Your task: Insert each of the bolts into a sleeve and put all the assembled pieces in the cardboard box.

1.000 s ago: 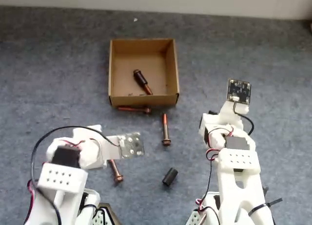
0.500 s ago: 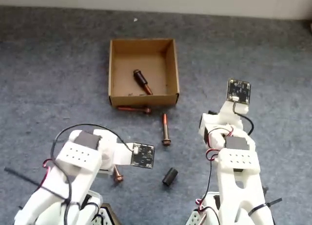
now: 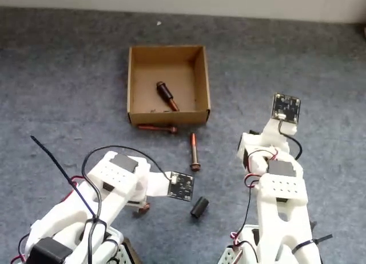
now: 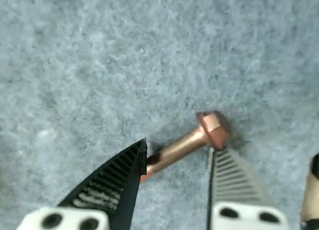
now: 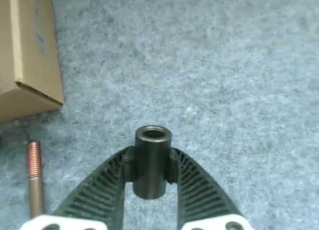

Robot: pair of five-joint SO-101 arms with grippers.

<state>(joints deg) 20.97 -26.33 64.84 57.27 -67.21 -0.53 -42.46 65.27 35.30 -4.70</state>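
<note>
High view: we see the left arm (image 3: 114, 181) swung right since a second ago. Its body now covers most of the bolt (image 3: 143, 207) at lower left of centre, and only the head peeks out. The right arm (image 3: 280, 190) has nudged slightly right. Unmoved: loose sleeve (image 3: 199, 207) at lower centre, second bolt (image 3: 194, 151) mid-frame, third bolt (image 3: 157, 128) along the front wall of the cardboard box (image 3: 131, 81), assembled piece (image 3: 166, 96) inside it.

Left wrist view: we mark the left gripper (image 4: 178, 149) with fingers apart, straddling the bolt (image 4: 184, 144) on the carpet (image 4: 99, 51). The black tip is at the shank end, the other tip just beside the head.

Right wrist view: right gripper (image 5: 151, 158) clamped on a sleeve (image 5: 151, 176), bore facing frame top. Box corner (image 5: 30, 51) at upper left, second bolt (image 5: 34, 177) at lower left.
</note>
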